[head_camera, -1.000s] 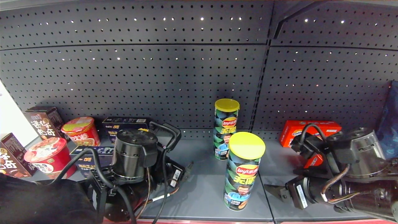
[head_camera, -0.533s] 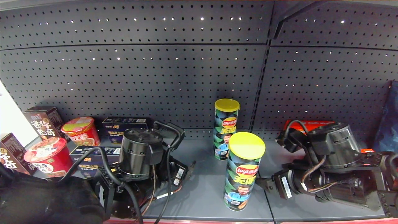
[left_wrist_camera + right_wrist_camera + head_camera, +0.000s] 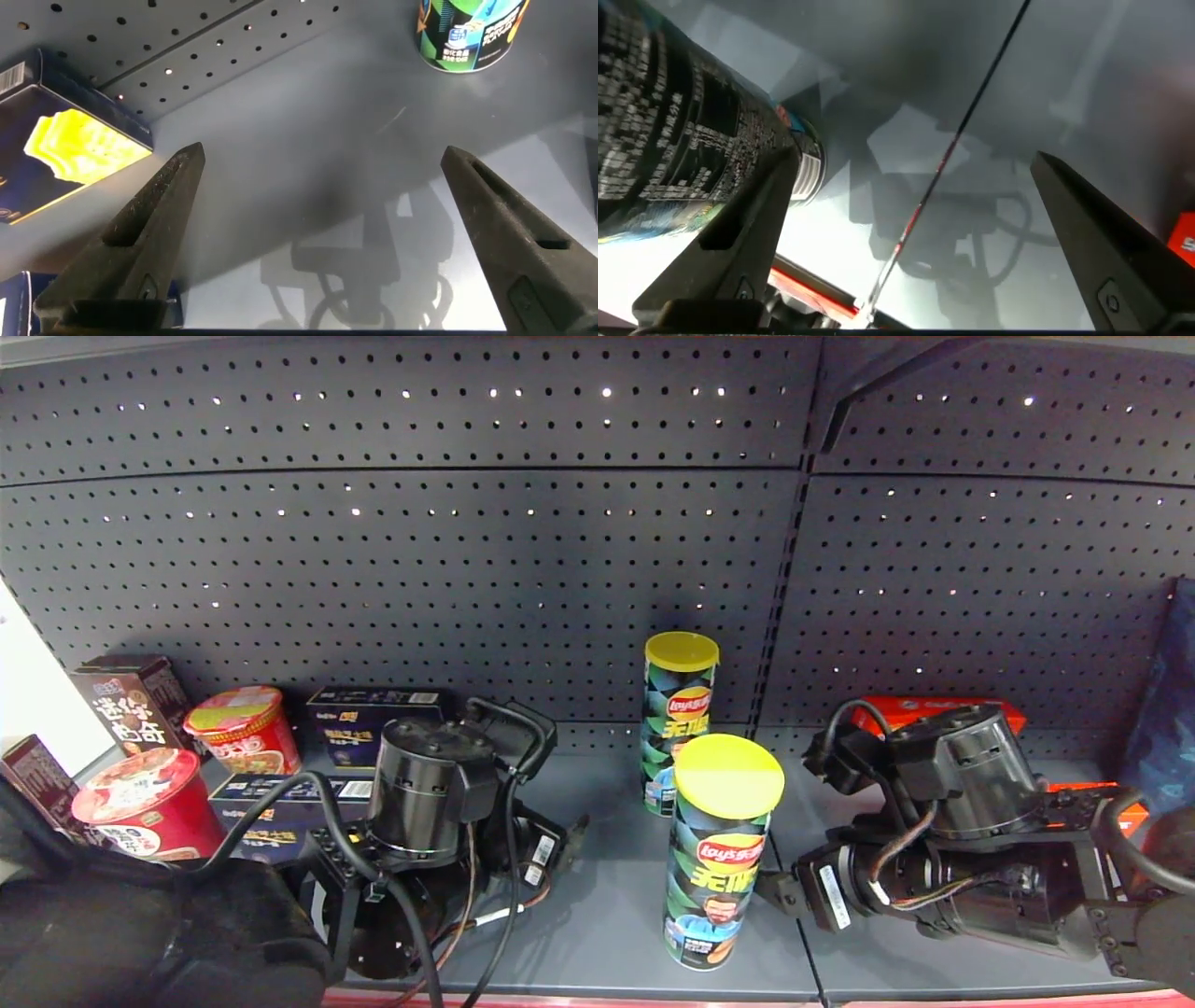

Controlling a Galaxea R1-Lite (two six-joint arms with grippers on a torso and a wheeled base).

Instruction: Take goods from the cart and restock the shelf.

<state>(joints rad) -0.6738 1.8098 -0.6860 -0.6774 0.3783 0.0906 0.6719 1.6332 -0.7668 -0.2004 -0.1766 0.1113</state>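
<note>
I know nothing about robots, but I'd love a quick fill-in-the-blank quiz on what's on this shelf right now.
1. The front chip can and the rear chip can both have ___ lids.
2. The left gripper, over the shelf, is ___, with nothing in it.
3. The front noodle cup and the rear noodle cup stand to the robot's ___ of the chip cans.
Missing words: yellow; open; left.
</note>
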